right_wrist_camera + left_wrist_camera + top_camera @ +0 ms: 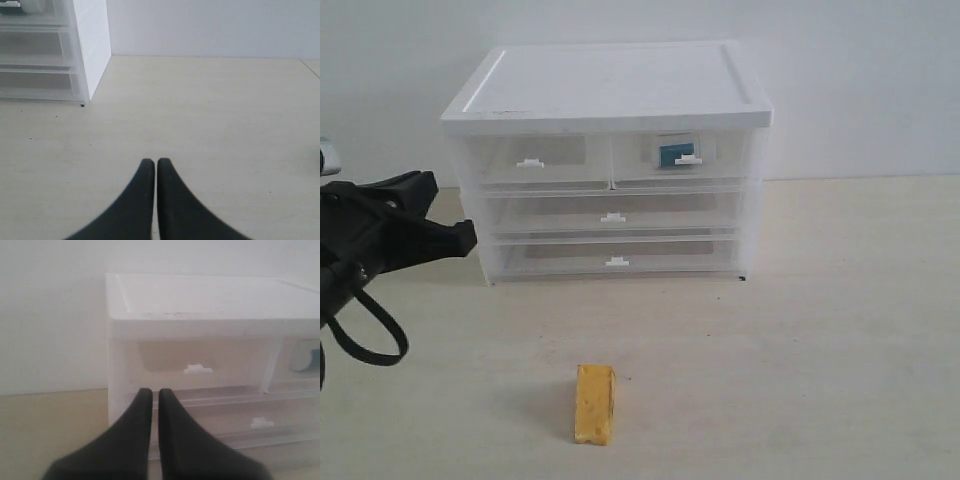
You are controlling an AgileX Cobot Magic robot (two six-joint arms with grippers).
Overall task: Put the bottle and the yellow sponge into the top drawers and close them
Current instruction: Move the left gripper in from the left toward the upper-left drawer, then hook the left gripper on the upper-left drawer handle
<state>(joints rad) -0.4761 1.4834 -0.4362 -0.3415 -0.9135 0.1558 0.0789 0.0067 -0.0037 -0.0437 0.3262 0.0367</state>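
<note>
The yellow sponge lies on the table in front of the cabinet, touched by nothing. The bottle lies inside the right one of the top drawers, its teal and white showing through the clear front. The left top drawer looks empty, and both drawers sit pushed in. My left gripper is shut and empty, its tips close to the cabinet's left side, below the left drawer's tab handle. My right gripper is shut and empty over bare table, right of the cabinet.
The white-topped cabinet stands at the back against a white wall, with two full-width drawers under the top pair. Its right front corner shows in the right wrist view. A black cable loops below the left arm.
</note>
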